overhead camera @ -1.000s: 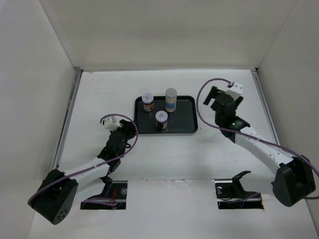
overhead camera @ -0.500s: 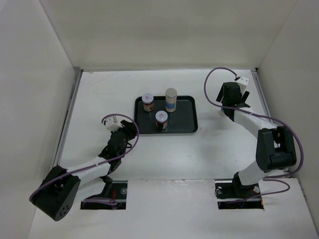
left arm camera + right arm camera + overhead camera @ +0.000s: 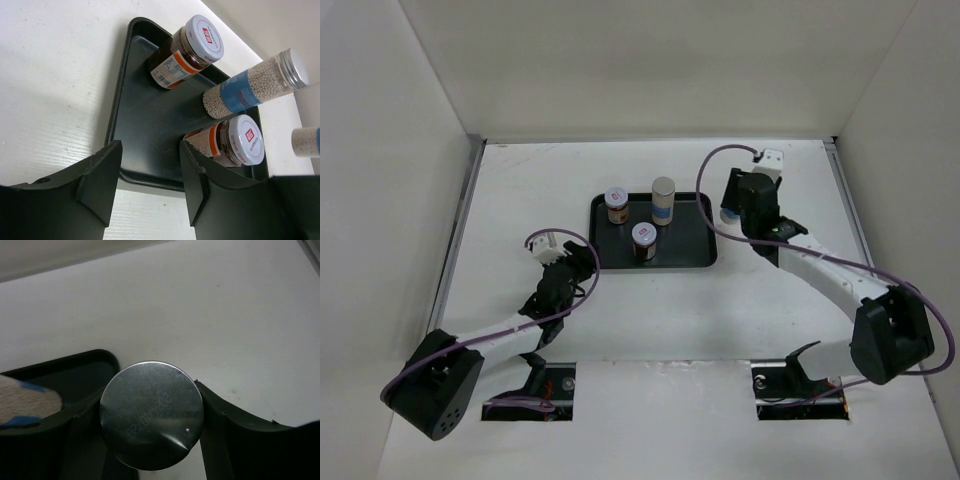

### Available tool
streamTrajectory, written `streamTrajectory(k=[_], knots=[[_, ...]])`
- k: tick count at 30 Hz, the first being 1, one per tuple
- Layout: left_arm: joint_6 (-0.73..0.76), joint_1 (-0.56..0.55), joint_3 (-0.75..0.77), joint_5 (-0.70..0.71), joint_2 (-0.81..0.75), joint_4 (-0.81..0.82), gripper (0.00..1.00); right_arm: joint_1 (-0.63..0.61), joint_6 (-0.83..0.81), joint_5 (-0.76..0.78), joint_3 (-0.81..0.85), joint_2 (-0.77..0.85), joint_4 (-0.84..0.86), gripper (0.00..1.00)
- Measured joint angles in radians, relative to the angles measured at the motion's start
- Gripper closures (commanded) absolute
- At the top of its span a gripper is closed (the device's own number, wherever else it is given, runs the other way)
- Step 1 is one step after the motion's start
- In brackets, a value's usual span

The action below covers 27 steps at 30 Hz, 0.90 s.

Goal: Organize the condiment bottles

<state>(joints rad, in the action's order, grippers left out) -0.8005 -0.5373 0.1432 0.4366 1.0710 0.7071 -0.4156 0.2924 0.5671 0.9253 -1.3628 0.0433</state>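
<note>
Tray: a dark tray (image 3: pixel 702 256) is sitting in the middle of the bench (image 3: pixel 520 180), carrying three upright bottles.
Back jar: the dark back jar (image 3: pixel 616 206) is standing at the tray's far left. Its white lid is showing a red mark with white characters too small to read.
Front jar: the front jar (image 3: pixel 643 241) is wearing the same lid and an orange-and-white label, its print illegible.
Tall bottle: the tall bottle (image 3: pixel 663 200), pale beads under a blue band, is standing just right of the back jar.
Fourth bottle: the fourth bottle (image 3: pixel 151 415) is held in the air just beside the tray's right edge. Its metal cap is showing a faint stamped code that cannot be read.
Right tool: the right tool (image 3: pixel 732 208) is grasping the fourth bottle, one finger pressing on each side.
Left tool: the left tool (image 3: pixel 149 161) is hanging released by the tray's near left corner, holding nothing.
</note>
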Motion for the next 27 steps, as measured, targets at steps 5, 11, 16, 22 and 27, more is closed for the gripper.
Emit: streamTrajectory(k=[5,11,16,22,27], knots=[[0.0,0.0,0.0,0.0,0.005,0.0,0.48,-0.108,-0.009,-0.02,0.111,-0.11,0.032,0.51],[0.001,0.0,0.0,0.0,0.005,0.001,0.4,-0.144,-0.018,-0.045,0.185,-0.293,0.052,0.5],[0.0,0.0,0.0,0.0,0.005,0.001,0.33,-0.152,-0.024,-0.052,0.198,-0.371,0.071,0.27],[0.003,0.0,0.0,0.0,0.005,0.0,0.0,-0.173,-0.024,-0.044,0.191,-0.344,0.09,0.0],[0.011,0.0,0.002,0.001,0.005,-0.001,0.0,-0.191,-0.021,-0.01,0.106,-0.154,0.107,0.0]])
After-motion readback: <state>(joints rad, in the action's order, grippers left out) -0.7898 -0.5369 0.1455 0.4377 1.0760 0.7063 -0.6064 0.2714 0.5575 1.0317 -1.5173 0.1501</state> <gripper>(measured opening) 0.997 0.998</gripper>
